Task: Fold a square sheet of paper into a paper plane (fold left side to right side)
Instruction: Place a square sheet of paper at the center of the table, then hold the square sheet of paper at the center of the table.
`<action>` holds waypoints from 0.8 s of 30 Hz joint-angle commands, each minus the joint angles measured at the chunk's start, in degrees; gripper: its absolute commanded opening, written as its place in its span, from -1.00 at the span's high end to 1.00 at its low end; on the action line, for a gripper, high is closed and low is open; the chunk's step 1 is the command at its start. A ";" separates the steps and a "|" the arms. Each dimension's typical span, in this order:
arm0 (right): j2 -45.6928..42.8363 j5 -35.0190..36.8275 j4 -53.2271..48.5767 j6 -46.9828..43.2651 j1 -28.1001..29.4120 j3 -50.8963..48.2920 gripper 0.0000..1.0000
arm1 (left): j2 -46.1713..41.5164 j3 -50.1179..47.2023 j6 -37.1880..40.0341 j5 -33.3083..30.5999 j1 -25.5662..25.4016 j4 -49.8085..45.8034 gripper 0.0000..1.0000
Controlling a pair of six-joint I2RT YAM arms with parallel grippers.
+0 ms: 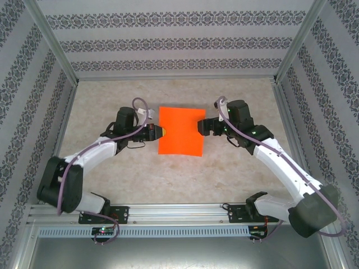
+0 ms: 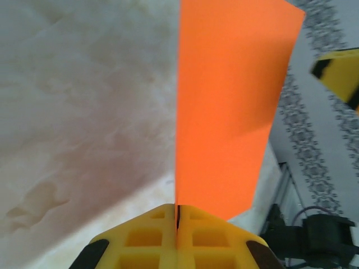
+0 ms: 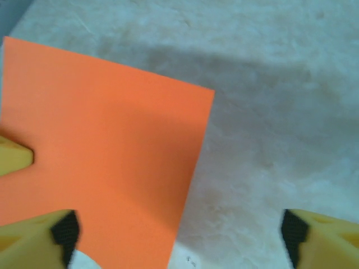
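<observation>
While left fingers [image 1: 159, 133] pinch the square sheet of paper [image 1: 180, 131] at its left edge, right fingers [image 1: 202, 126] stand spread; advised: carry edge over squarely, corners matched.

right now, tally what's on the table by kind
paper: 1
grippers: 2 (left gripper, right gripper)
total: 3

The right hand [image 3: 178, 238] holds its yellow fingers [image 3: 39, 238] spread wide. The square sheet of paper [image 3: 106, 151] has one edge between them, over the table [image 3: 269, 112].
</observation>
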 commanded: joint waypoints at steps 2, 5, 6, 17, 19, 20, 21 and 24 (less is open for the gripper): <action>4.39 -0.04 4.23 5.26 -0.06 -3.36 -0.33 | 8.03 5.45 5.33 -4.29 -0.53 -8.07 1.00; 9.26 -1.90 7.94 9.70 0.56 -5.04 0.12 | 11.53 7.81 7.09 -8.64 -0.48 -11.92 1.00; 11.14 -2.58 9.50 10.96 1.02 -5.55 0.28 | 12.25 8.59 7.52 -9.74 -0.49 -13.00 1.00; 30.93 -2.89 13.13 13.87 6.28 0.99 1.00 | 15.23 12.01 10.93 -11.99 -0.52 -18.43 0.99; 33.41 -2.45 12.42 13.87 6.79 2.58 1.00 | 15.71 12.55 11.21 -11.98 -0.50 -18.85 0.98; 34.52 -1.76 11.67 13.78 6.99 3.31 1.00 | 15.91 12.95 11.32 -11.78 -0.51 -19.08 0.98; 35.42 -1.13 10.86 13.70 7.17 3.85 1.00 | 16.17 13.32 11.21 -11.53 -0.53 -19.23 0.95; 37.44 -0.59 9.75 13.71 7.63 4.72 1.00 | 16.30 14.07 10.56 -10.17 -0.49 -18.99 0.81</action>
